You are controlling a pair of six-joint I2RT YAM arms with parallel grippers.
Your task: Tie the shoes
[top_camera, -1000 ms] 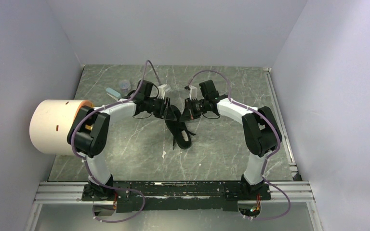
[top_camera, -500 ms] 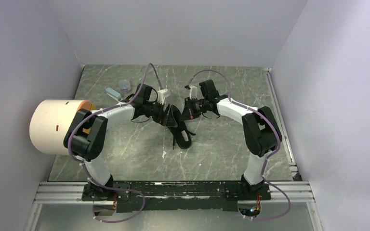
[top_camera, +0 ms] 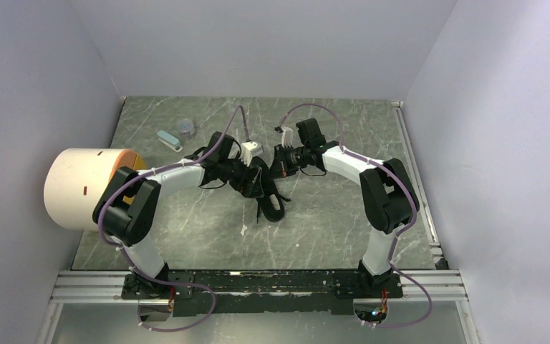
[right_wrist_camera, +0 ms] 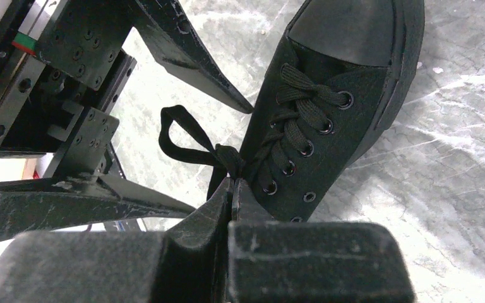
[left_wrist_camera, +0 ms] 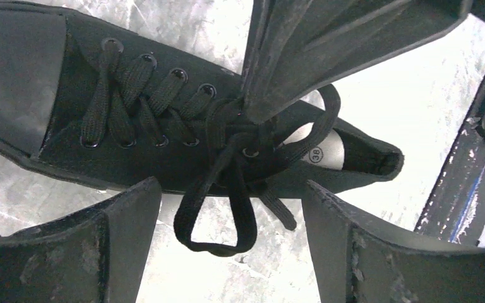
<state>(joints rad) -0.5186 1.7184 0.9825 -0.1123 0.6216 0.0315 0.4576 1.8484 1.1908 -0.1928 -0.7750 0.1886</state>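
At the tabletop (top_camera: 186, 222) centre, the black shoe (left_wrist_camera: 50, 107) is positioned. The left claw (left_wrist_camera: 228, 186) is spread wide above it, empty; the right claw (right_wrist_camera: 232, 186) is clamped on the laces (left_wrist_camera: 218, 233) at the knot (left_wrist_camera: 237, 136). Limp laces are judged best pinched mid-loop.

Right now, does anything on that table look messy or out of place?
Only the bow on the shoe. One loop of the laces hangs loose off its side, between the open left fingers, while the right fingers pinch the laces at the knot. It looks unfinished, not damaged.
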